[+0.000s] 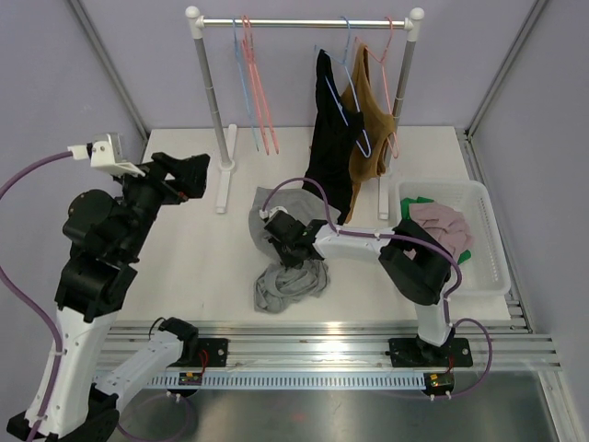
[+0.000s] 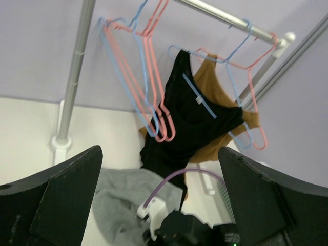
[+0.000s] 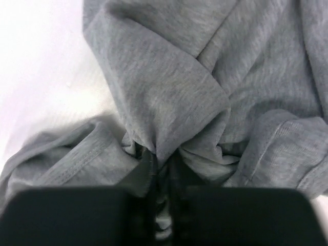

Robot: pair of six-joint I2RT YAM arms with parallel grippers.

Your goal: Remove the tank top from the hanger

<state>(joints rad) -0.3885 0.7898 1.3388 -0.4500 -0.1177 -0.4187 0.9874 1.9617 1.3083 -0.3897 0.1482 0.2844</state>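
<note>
Fabric of the grey tank top [image 1: 293, 284] lies bunched mid-tabletop [image 1: 184, 262], clamped in the jaws of our right gripper [image 3: 163, 171]; our left gripper [image 1: 189, 175] hangs farther off, jaws apart.

You have the rack [image 1: 210, 110] at the back of the tabletop [image 1: 184, 262], with hangers [image 1: 253, 83] at its left and two hung tops [image 1: 336, 147] at its right. The tank top [image 1: 290, 276] lies in front, under the right claw [image 1: 278, 241]. The basket [image 1: 495, 241] to the right holds clothes [image 1: 440, 221].
</note>
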